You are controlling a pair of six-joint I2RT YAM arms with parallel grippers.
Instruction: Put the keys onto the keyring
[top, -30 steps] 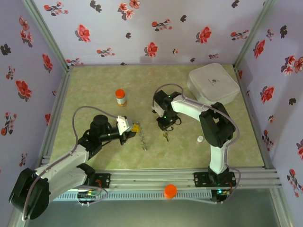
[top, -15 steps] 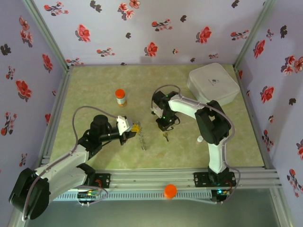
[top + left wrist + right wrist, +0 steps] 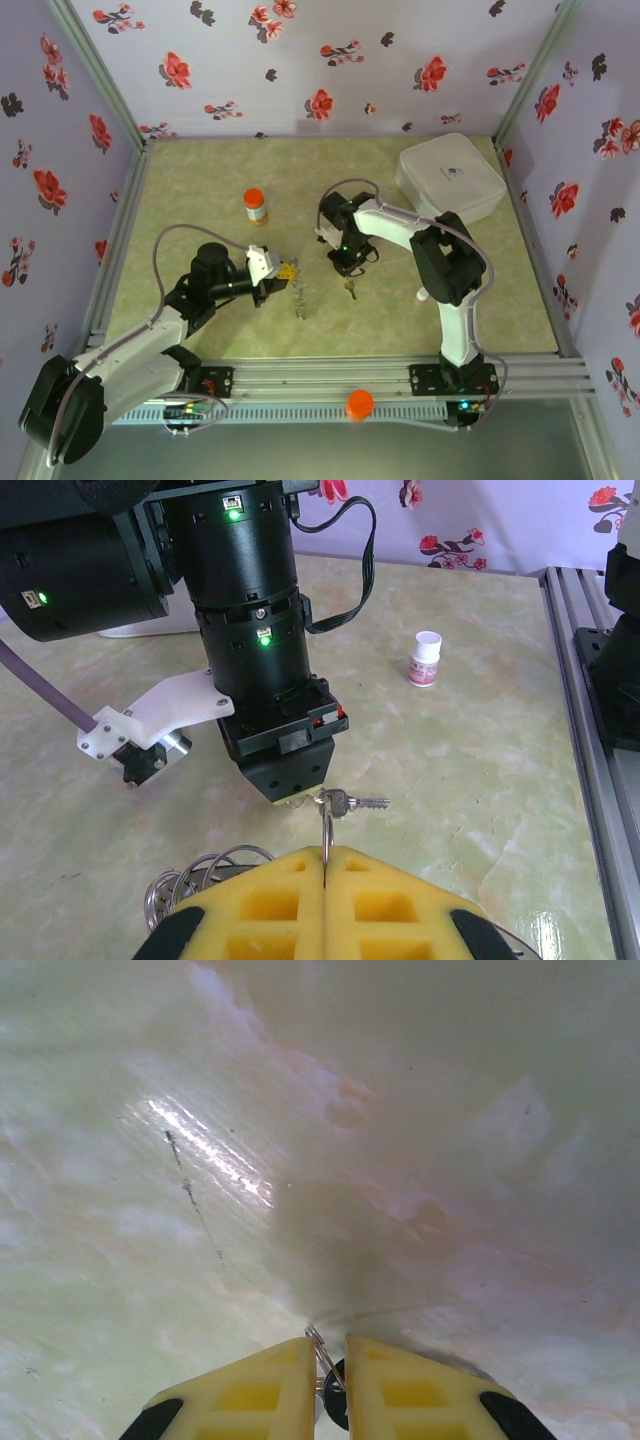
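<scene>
Table (image 3: 480, 770): left claw (image 3: 325, 860) pinches one keyring (image 3: 326, 830); one key (image 3: 352, 802) beside right claw (image 3: 296, 796).

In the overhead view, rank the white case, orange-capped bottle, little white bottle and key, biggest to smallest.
1. white case
2. orange-capped bottle
3. little white bottle and key: both tiny, bottle half hidden by the right arm, so not ranked.

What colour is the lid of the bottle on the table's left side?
Orange lid, clearest from the top camera.

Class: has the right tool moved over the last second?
Yes: the right tool edged slightly left, towards the orange-capped bottle.
</scene>
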